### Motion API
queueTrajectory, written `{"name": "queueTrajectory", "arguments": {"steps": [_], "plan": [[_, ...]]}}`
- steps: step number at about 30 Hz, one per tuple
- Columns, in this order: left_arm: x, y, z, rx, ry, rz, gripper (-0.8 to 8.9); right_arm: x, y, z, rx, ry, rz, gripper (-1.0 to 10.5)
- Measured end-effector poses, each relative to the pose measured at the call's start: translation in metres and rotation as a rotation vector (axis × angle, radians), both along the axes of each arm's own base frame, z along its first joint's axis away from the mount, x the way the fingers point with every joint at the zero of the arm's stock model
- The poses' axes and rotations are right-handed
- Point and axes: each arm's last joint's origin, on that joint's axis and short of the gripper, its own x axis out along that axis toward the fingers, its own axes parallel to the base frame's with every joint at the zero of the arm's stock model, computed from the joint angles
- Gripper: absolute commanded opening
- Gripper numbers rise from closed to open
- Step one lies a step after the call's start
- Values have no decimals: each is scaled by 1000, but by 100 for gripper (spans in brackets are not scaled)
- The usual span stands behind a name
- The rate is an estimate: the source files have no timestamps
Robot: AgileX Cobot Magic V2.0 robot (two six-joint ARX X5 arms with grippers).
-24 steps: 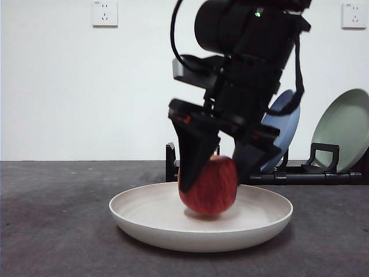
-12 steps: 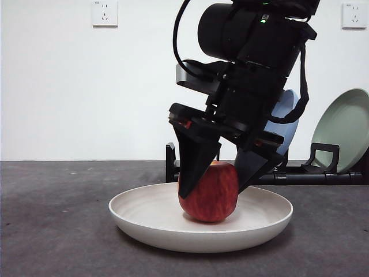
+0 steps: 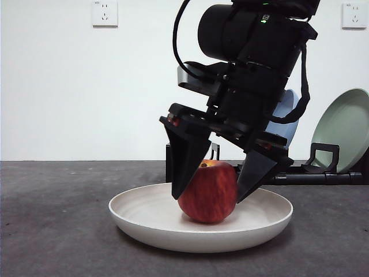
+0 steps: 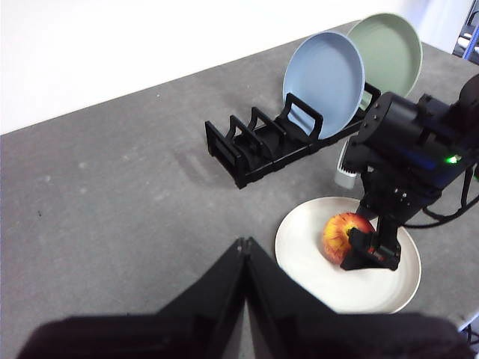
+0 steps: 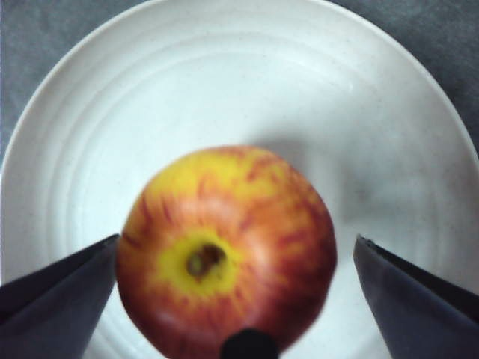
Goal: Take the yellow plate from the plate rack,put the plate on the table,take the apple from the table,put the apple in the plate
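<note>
**Apple set down in plate as robot's fingers spread**

The right gripper stood with its two black fingers spread to either side of the apple, a gap showing only on the right flank in the right wrist view. The apple rested stem-up near the middle of the yellow plate, which lay flat on the worktop, in front of the plate rack.

The risk judged from here was a snag on the way out: a fingertip brushing the fruit as the arm lifted could roll it toward the raised rim or nudge the plate across the worktop. A straight upward retreat looked safest.

The yellow plate held only the apple. The rack, toward the worktop's back edge, carried a blue plate and a pale green plate upright at one end, its other slots vacant. The left gripper waited well apart from the plate, its fingers pressed together on nothing.
</note>
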Motion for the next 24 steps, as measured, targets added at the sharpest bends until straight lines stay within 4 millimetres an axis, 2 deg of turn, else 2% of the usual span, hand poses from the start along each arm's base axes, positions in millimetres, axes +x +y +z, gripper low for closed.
{"name": "queueTrajectory", "arguments": {"steps": [3,6,10,14,19,24], "plan": [[0,1,-1,11,6,0,-8,-1,-1,5,3,-9,-3,568],[0,1,-1,14,8,0,-8,-4,-5,21,1,-48,-15,568],[0,1,-1,15,8,0,-8,-13,-15,56,-19,-119,-32,567],[0,1,-1,14,8,0,-8,-33,-33,94,8,-149,-27,559],[0,1,-1,15,8,0,-8,-71,-66,141,65,-191,-23,333],[0,1,-1,15,8,0,-8,-114,-104,172,128,-251,-35,89]]}}
